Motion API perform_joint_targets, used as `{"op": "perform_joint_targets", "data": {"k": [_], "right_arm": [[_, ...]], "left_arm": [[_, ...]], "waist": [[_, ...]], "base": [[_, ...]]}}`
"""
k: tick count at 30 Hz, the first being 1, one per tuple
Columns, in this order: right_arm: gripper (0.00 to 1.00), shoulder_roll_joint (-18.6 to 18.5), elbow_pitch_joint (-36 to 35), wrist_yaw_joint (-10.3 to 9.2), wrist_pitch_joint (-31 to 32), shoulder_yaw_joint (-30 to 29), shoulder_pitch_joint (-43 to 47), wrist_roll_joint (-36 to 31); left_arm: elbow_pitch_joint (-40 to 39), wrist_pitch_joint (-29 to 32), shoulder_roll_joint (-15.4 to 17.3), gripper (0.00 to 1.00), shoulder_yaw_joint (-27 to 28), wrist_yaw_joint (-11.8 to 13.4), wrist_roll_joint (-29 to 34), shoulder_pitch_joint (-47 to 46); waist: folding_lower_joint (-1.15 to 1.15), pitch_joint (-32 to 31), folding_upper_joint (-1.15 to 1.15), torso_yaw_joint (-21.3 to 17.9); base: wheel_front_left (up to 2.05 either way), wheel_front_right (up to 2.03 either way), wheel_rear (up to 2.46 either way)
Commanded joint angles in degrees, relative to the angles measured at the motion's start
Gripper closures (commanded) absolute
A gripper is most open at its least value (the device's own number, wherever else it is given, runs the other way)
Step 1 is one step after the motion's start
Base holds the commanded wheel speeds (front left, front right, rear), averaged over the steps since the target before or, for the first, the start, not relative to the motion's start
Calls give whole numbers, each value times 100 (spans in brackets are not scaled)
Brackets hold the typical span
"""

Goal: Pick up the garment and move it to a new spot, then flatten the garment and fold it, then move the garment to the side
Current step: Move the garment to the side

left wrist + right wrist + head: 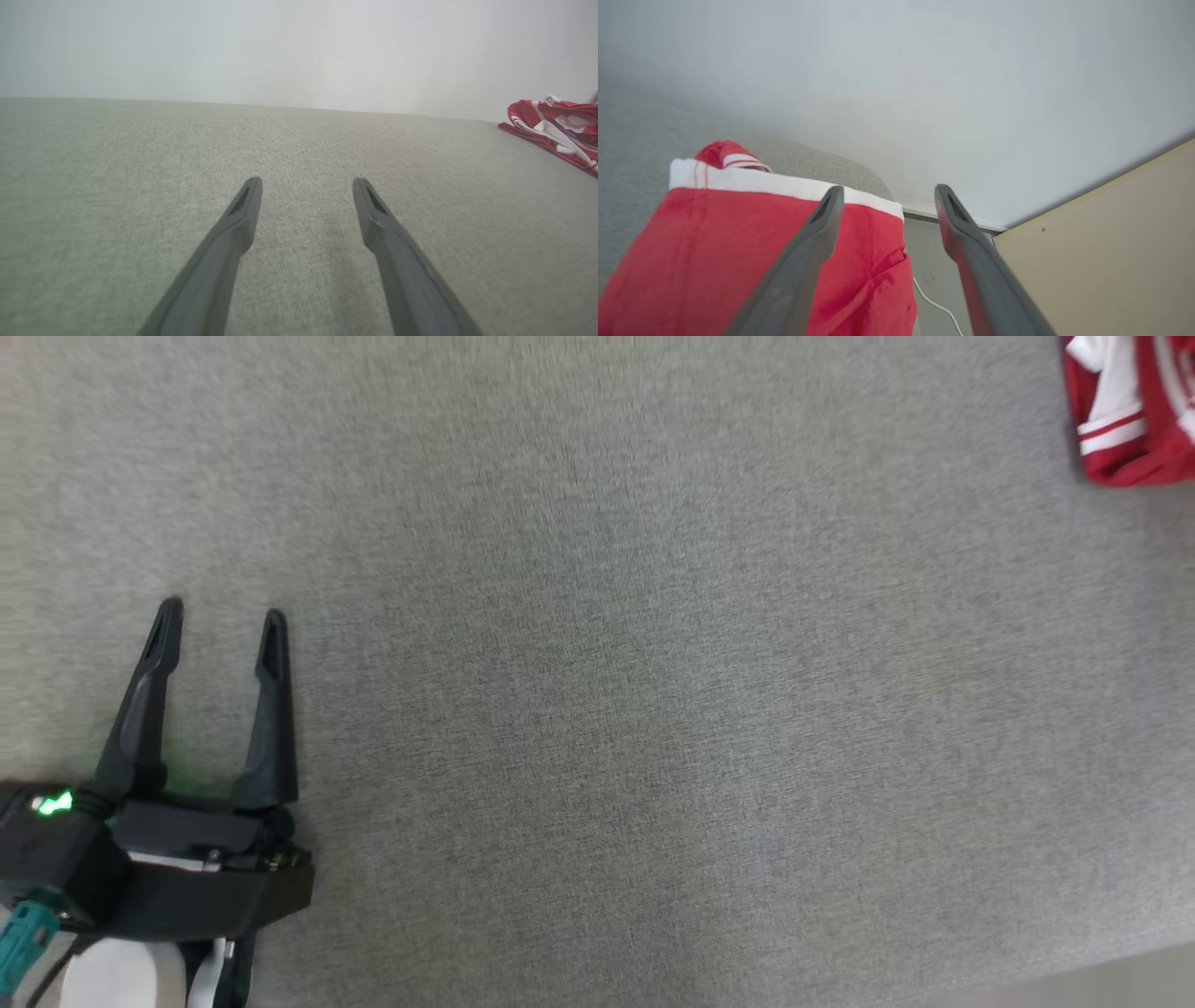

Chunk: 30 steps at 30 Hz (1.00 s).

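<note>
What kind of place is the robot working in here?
Probably an indoor test room, though I cannot be sure: a wide flat surface covered in grey cloth, a bare pale wall behind it, and a white cable on the floor beside it. A red and white garment lies at its edge.

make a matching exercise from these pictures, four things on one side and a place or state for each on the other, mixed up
Things:
1. left hand
2. right hand
3. garment
4. white cable

Place or state:
a. red and white, at the far right edge of the grey surface
b. open, over bare grey fabric, lower left of the head view
c. thin, lying down off the surface's edge
d. open, above red cloth near the surface's corner

Pairs: 1-b, 2-d, 3-a, 4-c
</note>
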Motion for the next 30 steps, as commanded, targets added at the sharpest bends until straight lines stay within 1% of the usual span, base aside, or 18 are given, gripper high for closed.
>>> {"op": "perform_joint_targets", "data": {"k": [1,5,6,8,14,18,22,26,30], "right_arm": [[0,129,-81,-19,-191,-14,104,113],[0,353,-316,-19,-609,0,407,180],[0,353,-316,-19,-609,0,407,180],[0,496,-502,-19,-830,-20,613,254],[0,906,-1167,-19,-1345,-194,1647,445],[0,1182,-1696,-19,-1465,-428,2557,407],[0,1630,-2289,-19,-1540,-714,3555,299],[0,2062,-2872,-19,-1563,-1008,4491,160],[0,2465,-3500,-19,-1493,-1169,5249,50]], "left_arm": [[202,41,-39,0,109,19,-40,242],[296,28,-148,0,272,18,-27,361],[296,28,-148,0,272,18,-27,361],[314,28,-199,0,393,18,-41,469],[407,28,-320,0,750,17,1,952],[460,28,-399,0,876,17,42,1229],[555,28,-421,0,929,17,87,1429],[626,28,-463,0,909,17,103,1476],[687,28,-485,0,886,17,104,1505]], "waist": [[0,-397,-1,72],[0,-878,-1,147],[0,-878,-1,147],[0,-1111,-1,160],[0,-1801,-1,170],[0,-2183,-1,202],[0,-2488,-1,234],[0,-2662,-1,317],[0,-2770,-1,380]], "base": [[0,0,0],[0,0,0],[0,0,0],[0,0,0],[0,0,0],[0,0,0],[0,0,0],[0,0,0],[0,0,0]]}}
